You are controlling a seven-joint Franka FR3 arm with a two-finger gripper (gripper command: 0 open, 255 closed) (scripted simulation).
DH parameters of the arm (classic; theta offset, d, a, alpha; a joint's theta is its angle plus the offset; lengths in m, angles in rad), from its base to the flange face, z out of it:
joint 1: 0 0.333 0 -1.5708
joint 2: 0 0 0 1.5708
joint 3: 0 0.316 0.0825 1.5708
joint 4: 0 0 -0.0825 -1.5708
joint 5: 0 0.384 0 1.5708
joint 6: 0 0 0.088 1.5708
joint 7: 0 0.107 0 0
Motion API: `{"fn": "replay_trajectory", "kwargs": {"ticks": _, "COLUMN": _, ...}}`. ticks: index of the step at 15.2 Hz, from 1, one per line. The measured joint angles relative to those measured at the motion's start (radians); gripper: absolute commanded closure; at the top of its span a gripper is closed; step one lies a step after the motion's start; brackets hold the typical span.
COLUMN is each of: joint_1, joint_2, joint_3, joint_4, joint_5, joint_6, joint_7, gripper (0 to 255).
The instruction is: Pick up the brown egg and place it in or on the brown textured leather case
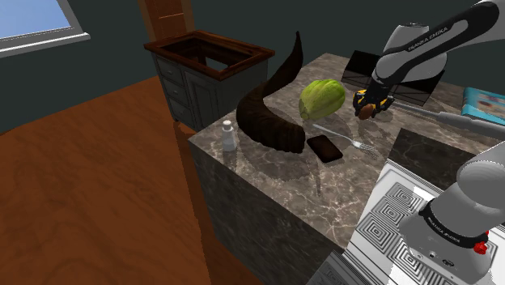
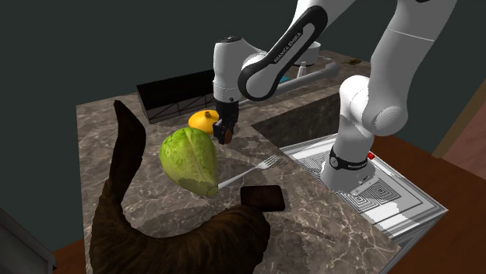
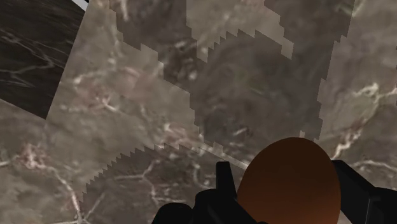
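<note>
Brown and smooth, the oval egg sits clasped between the two black fingers of the pincer, which are closed part-way onto its sides. It hangs clear above the grey-brown veined marble surface, and we judge that height is meant to let it pass over the clutter. In the shoulder view the flat dark-brown textured leather case lies at about 7 o'clock of the pincer, with the round green cabbage at 9 o'clock and the silver fork just beside the case. The egg's long axis appears to run along the fingers, one end pointing down at the surface. Gripping across its short width seems to us the steadier hold. Which end is narrower we cannot tell.
</note>
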Motion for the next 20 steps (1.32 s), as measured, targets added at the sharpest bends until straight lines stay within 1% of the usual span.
{"fn": "replay_trajectory", "kwargs": {"ticks": 4, "joint_1": -0.001, "joint_2": -0.033, "joint_3": 0.001, "joint_4": 0.016, "joint_5": -0.002, "joint_6": -0.048, "joint_7": 0.000, "gripper": 255}}
{"fn": "replay_trajectory", "kwargs": {"ticks": 13, "joint_1": -0.002, "joint_2": -0.125, "joint_3": 0.010, "joint_4": 0.063, "joint_5": -0.006, "joint_6": -0.187, "joint_7": 0.006, "gripper": 255}}
{"fn": "replay_trajectory", "kwargs": {"ticks": 18, "joint_1": -0.003, "joint_2": -0.155, "joint_3": 0.011, "joint_4": 0.105, "joint_5": -0.006, "joint_6": -0.259, "joint_7": 0.002, "gripper": 255}}
{"fn": "replay_trajectory", "kwargs": {"ticks": 20, "joint_1": 0.006, "joint_2": -0.183, "joint_3": 0.029, "joint_4": 0.086, "joint_5": -0.004, "joint_6": -0.269, "joint_7": 0.027, "gripper": 255}}
